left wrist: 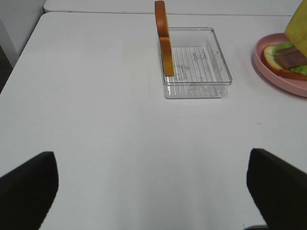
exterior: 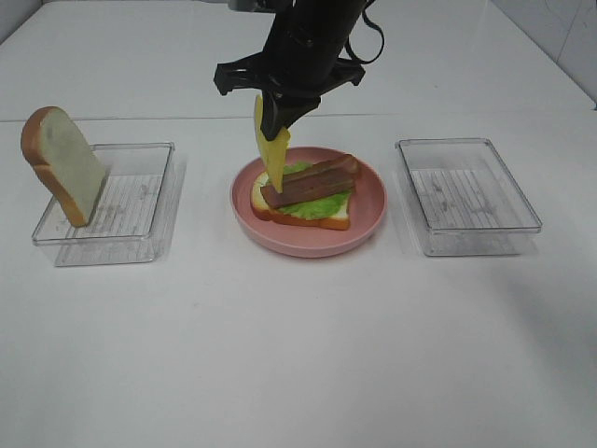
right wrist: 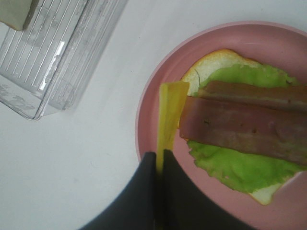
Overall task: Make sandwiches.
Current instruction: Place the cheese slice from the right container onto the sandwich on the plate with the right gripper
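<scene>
Exterior high: smooth white table (exterior: 280, 355), white tiles (exterior: 571, 39) beyond.

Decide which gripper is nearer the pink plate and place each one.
Right. The right gripper, shut on the cheese slice, hangs just above the pink plate at its edge. The left gripper, open, hovers over bare table well away from it.

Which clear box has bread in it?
The left box, where a bread slice stands leaning at its edge. The right box holds no bread.
</scene>
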Available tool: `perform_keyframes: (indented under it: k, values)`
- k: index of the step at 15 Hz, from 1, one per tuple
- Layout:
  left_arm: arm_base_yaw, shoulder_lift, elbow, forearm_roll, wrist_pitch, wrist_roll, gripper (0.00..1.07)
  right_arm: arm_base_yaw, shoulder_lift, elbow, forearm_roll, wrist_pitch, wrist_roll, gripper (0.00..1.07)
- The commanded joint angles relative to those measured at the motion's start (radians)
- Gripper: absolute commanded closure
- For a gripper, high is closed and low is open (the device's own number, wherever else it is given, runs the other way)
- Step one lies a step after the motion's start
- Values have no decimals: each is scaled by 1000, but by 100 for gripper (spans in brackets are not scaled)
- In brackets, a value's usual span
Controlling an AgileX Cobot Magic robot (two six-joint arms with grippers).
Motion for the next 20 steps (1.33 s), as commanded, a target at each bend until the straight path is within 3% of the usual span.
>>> perform_keyframes:
  k: [1,5,7,10,16,18,19,20]
  values:
    - [3,-16,1,0,-5,2,6,3,46,4,36,-45,-41,107]
    - [3,-16,1,0,-5,2,6,1,88,4,-54,-63,-43,107]
    - [3,-16,1,0,-5,2,6,1,112,5,-210,-76,1,107]
    - [3,-16,1,0,-5,2,6,1,116,5,-328,-84,43,107]
    - [3,-16,1,0,-5,2,6,0,137,5,-316,-63,51,107]
    - [3,-16,1,0,-5,2,6,0,146,5,-326,-56,80,97]
    - [3,-16,1,0,-5,2,6,0,149,5,-349,-50,99,77]
    - [3,-16,1,0,-5,2,6,1,148,5,-397,-47,100,38]
